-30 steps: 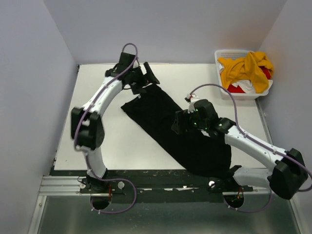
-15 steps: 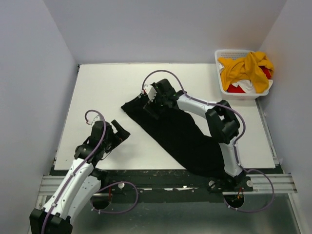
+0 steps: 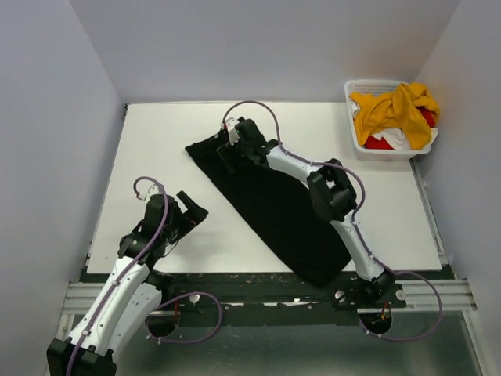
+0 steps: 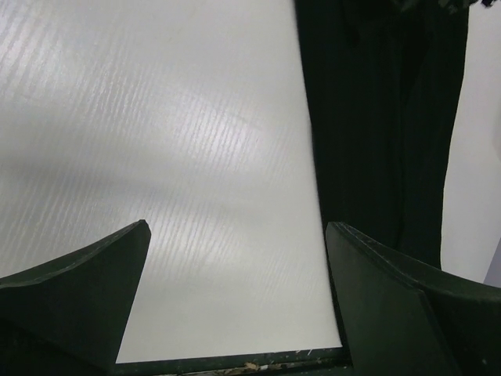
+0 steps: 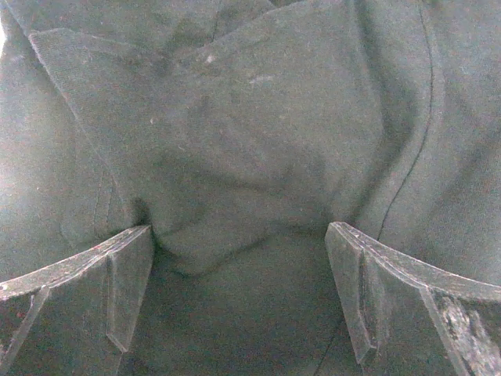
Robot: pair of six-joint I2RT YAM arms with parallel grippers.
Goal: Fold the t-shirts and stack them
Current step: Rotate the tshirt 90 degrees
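Black t-shirt [image 3: 252, 205] beneath right gripper [image 5: 236, 229] (spread)

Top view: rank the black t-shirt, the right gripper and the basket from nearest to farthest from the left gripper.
From the left gripper:
1. black t-shirt, just to its right.
2. right gripper, farther back, over the shirt's far end.
3. basket, far right corner.
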